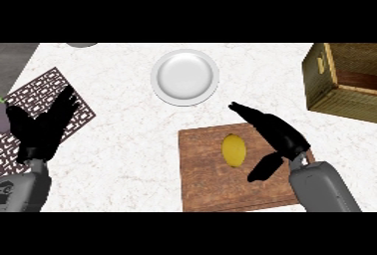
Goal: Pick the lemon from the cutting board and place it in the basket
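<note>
A yellow lemon (234,149) lies on the brown wooden cutting board (210,184) at the lower middle. My right hand (280,133) hovers just right of the lemon, open, fingers stretched toward the upper left and thumb hanging down beside the fruit, not touching it. The basket (346,82), a brown woven box, stands at the upper right edge, only partly in view. My left hand (43,127) rests open at the left edge, fingers up.
A white plate (185,77) sits above the cutting board at the top middle. A dark patterned mat (46,92) lies under the left hand. A grey object (81,45) peeks in at the top left.
</note>
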